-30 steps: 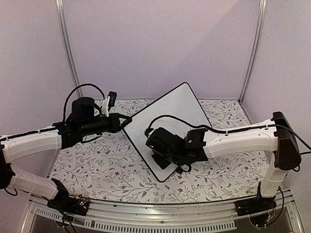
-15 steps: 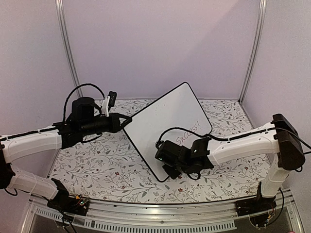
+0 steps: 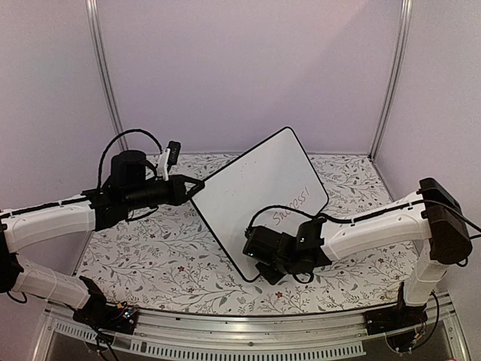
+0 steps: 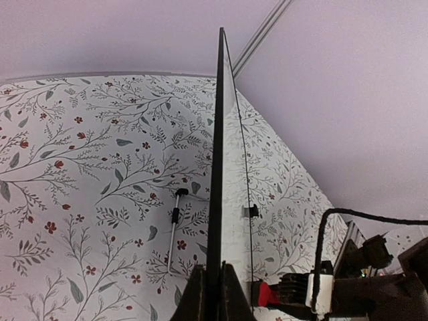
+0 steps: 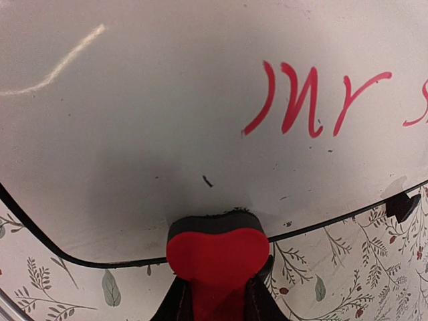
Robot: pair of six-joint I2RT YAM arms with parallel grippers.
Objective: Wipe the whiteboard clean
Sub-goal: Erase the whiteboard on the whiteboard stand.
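Observation:
The whiteboard (image 3: 255,192) is glossy white with a thin black rim and stands tilted, corner-down, over the flowered table. Red handwriting (image 3: 291,204) runs across its lower right part. My left gripper (image 3: 194,188) is shut on the board's left corner; in the left wrist view the board (image 4: 219,134) shows edge-on between the shut fingers (image 4: 200,294). My right gripper (image 3: 261,257) is shut on a small red eraser (image 5: 217,257). Its dark felt face rests against the board (image 5: 167,120) just above the lower rim, left of and below the red handwriting (image 5: 314,100).
A thin white rod with black ends (image 4: 174,227) lies on the flowered tablecloth (image 3: 150,256) behind the board. A small black foot (image 5: 403,204) sticks out at the board's lower rim. Lilac walls and two metal posts (image 3: 105,75) close in the back.
My right gripper slid the eraser down and right toward the board's lower edge, uncovering the red handwriting. The left gripper and the board have stayed put.

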